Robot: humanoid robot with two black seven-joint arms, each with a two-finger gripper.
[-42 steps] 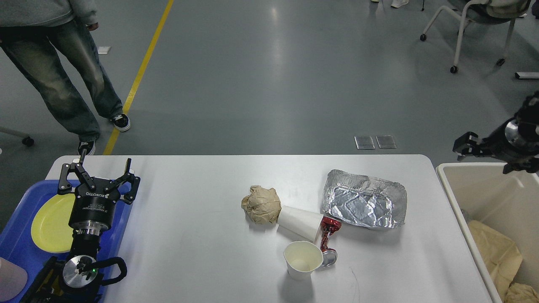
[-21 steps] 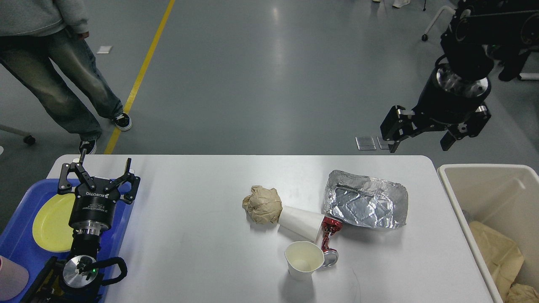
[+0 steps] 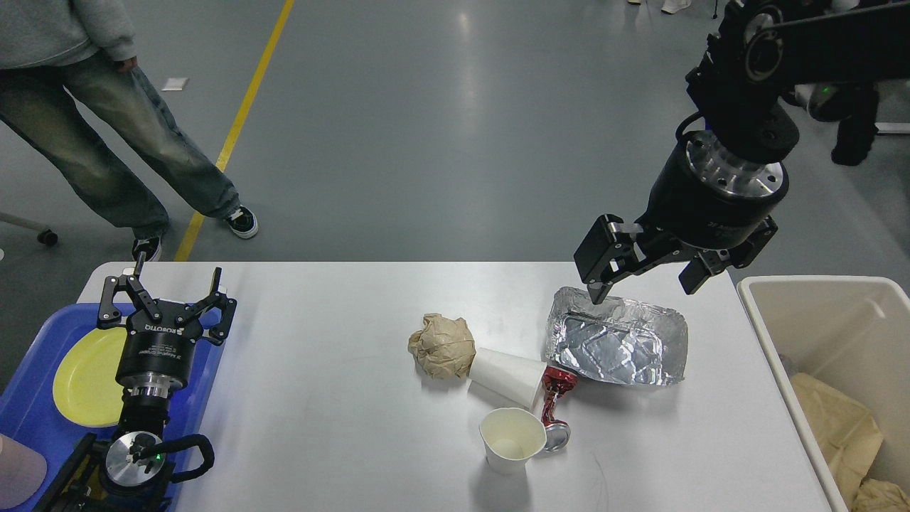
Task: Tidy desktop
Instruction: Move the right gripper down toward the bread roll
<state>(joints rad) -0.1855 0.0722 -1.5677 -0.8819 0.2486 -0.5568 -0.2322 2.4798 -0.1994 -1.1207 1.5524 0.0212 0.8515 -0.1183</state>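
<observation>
The white desktop (image 3: 320, 398) holds a crumpled foil tray (image 3: 618, 345), a brown paper ball (image 3: 442, 345), a white paper cup lying on its side (image 3: 506, 375), an upright paper cup (image 3: 508, 439) and a crushed red can (image 3: 556, 409). My right gripper (image 3: 643, 281) is open and empty, hanging high above the foil tray's far edge. My left gripper (image 3: 170, 281) is open and empty at the desktop's left end, beside the blue tray.
A blue tray (image 3: 28, 419) with a yellow plate (image 3: 85, 377) sits at the left edge. A beige bin (image 3: 839, 320) holding brown paper (image 3: 839, 419) stands off the right end. A person (image 3: 106, 142) stands beyond the far left corner.
My right arm has swung left from above the bin and risen over the foil tray's far edge. The person has shifted a foot. My left arm has not moved.
</observation>
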